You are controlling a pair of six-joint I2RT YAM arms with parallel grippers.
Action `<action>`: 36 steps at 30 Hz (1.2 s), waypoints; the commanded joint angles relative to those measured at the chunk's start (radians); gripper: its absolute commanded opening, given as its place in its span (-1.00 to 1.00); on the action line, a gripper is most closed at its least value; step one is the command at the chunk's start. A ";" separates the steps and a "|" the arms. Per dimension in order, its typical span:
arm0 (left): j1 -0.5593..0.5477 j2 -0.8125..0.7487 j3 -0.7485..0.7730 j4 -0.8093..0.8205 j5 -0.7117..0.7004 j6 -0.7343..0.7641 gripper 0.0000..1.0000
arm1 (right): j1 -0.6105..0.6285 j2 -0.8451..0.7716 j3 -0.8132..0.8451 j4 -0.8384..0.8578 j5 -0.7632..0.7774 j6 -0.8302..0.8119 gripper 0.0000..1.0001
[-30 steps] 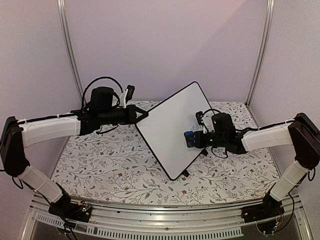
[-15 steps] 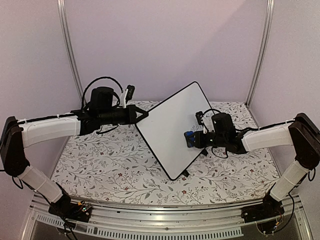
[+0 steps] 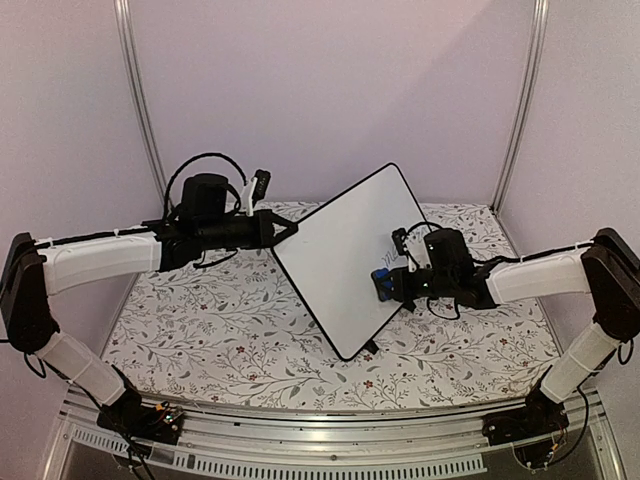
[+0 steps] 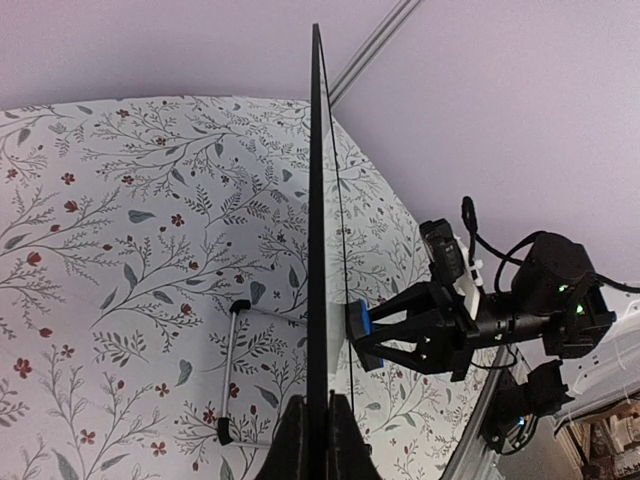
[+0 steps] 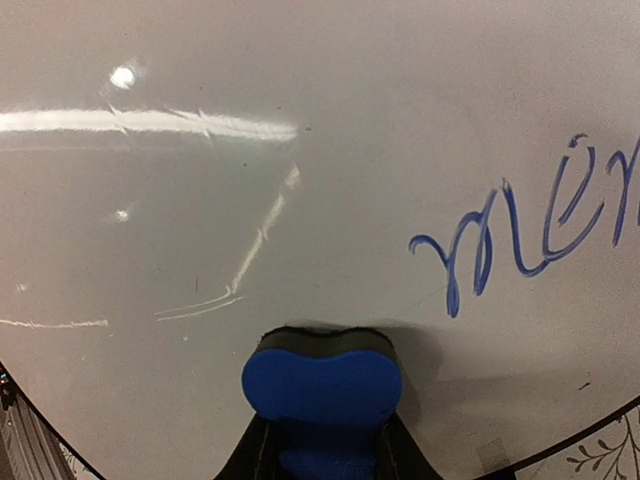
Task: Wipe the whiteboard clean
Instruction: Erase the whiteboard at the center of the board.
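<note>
Evidently the left jaws clamped the board (image 3: 345,260) by its edge; the right jaws, tight on the eraser (image 5: 322,385), needed flat, firm strokes across the writing (image 5: 525,232).

Glossy whiteboard (image 5: 300,150) filled frame; glare streaks (image 5: 150,122) upper left. Blue cursive writing (image 5: 520,240) at right, cut off by edge. Blue eraser (image 5: 322,385), clamped in right gripper (image 5: 322,445), met board bottom centre, below-left of writing. Black rim (image 5: 590,435) and floral cloth (image 5: 612,457) showed bottom right.
</note>
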 commanded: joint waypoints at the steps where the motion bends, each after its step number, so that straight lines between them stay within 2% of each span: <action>1: -0.054 -0.002 0.003 0.008 0.095 0.080 -1.00 | -0.013 0.006 0.067 -0.110 0.015 -0.038 -0.67; 6: -0.057 -0.002 0.003 0.009 0.096 0.077 -1.00 | -0.047 0.026 0.179 -0.172 0.012 -0.079 -0.67; 10: -0.059 -0.004 0.002 0.009 0.090 0.077 -1.00 | -0.082 0.023 0.206 -0.189 0.005 -0.103 -0.67; 26: -0.060 0.000 0.001 0.007 0.088 0.070 -1.00 | -0.111 -0.018 -0.053 -0.069 -0.049 -0.023 -0.69; 30: -0.060 0.004 0.001 0.008 0.088 0.071 -1.00 | -0.111 -0.011 -0.010 -0.072 -0.044 -0.021 -0.69; 36: -0.060 0.007 0.003 0.006 0.089 0.070 -1.00 | -0.119 -0.003 0.137 -0.129 -0.004 -0.055 -0.69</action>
